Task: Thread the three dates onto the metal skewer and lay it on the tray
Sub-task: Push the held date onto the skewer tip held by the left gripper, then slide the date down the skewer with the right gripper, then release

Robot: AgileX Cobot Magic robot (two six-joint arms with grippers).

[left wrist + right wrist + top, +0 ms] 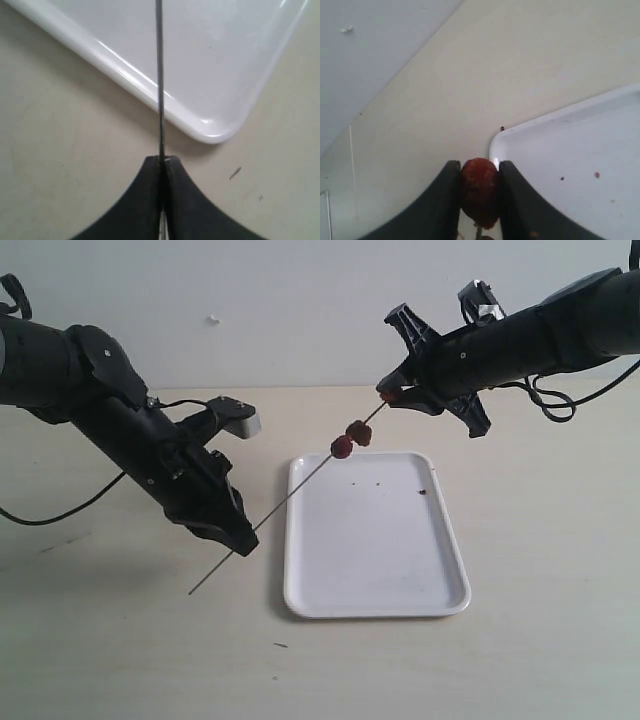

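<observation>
Where the left gripper (241, 540) sits at the left of the exterior view, we see its two black fingers pressed together on the skewer (300, 484), pinching the thin grey rod near its lower end; a short length pokes out below them toward the table (540, 570). In the left wrist view we find the rod running straight out from between the fingertips and across a rounded corner of the tray (235, 65). From that grip the skewer slopes up to the right, above the tray's far left corner. Two dates are threaded on it, the lower date (342, 447) touching the upper date (360, 432), both held in the air near the tray's far rim. The third date (388, 397) is at the skewer's upper end, and we see the right gripper (393, 394) pinching it there; in the right wrist view its fingers press against both sides of the dark red fruit. We cannot tell whether the tip has gone into this date. The white tray lies flat on the table between the two arms, with a few small dark specks (425, 492) on its floor.
</observation>
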